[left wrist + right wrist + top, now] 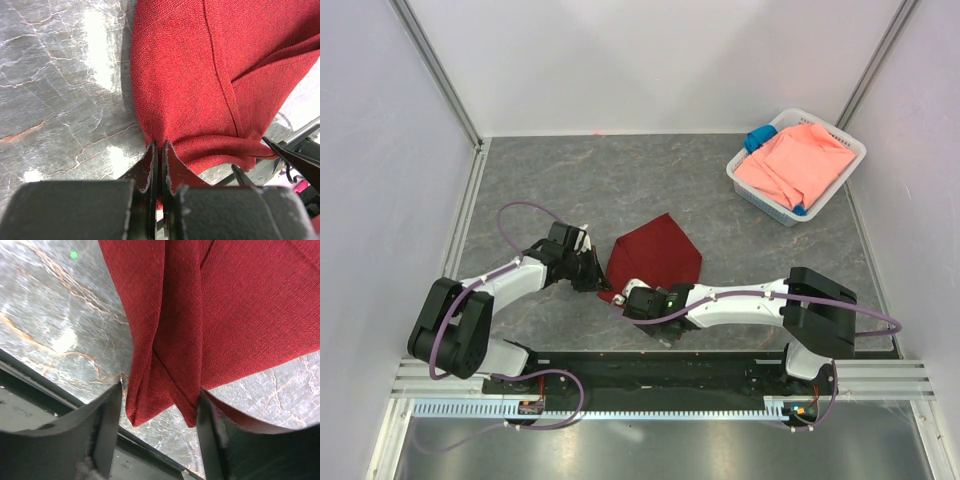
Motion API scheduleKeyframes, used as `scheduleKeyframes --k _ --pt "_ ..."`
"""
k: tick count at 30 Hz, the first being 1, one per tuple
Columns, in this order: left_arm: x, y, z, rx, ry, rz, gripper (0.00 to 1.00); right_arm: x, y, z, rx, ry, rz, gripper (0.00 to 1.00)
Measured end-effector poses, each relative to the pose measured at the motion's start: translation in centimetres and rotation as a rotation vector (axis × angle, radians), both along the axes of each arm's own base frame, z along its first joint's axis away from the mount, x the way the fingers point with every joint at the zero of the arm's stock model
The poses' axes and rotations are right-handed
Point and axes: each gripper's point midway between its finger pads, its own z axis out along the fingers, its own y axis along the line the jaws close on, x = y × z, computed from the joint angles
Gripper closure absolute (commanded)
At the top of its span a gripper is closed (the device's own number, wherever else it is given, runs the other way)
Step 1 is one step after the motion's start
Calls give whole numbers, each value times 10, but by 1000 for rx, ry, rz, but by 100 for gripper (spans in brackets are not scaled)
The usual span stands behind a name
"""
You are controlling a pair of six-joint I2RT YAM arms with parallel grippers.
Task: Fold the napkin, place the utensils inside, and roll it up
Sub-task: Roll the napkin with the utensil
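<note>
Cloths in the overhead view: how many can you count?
3. The maroon napkin lies on the table, centre front; the salmon-pink cloth fills the white basket; a blue cloth peeks from under it. Others may be hidden there.

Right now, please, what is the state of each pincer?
Left pincer: closed, pinching the napkin at its edge.
Right pincer: open, a napkin corner between its fingers, not clamped.

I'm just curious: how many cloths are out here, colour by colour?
Dark red napkin: 1
Salmon-pink cloth, in the white basket: 1
Blue cloth, peeking out from under the pink one at two spots, probably a single piece: 1
Total: 3
</note>
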Motion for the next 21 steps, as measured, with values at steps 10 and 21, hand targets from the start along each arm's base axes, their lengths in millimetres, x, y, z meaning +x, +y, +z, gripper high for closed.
scheduleKeyframes --k 10,21 --pt "0 1 0 0 0 1 98 -5 -1 -7 -15 53 40 80" --pt "0 2 0 18 19 -11 98 -11 8 0 223 463 54 93"
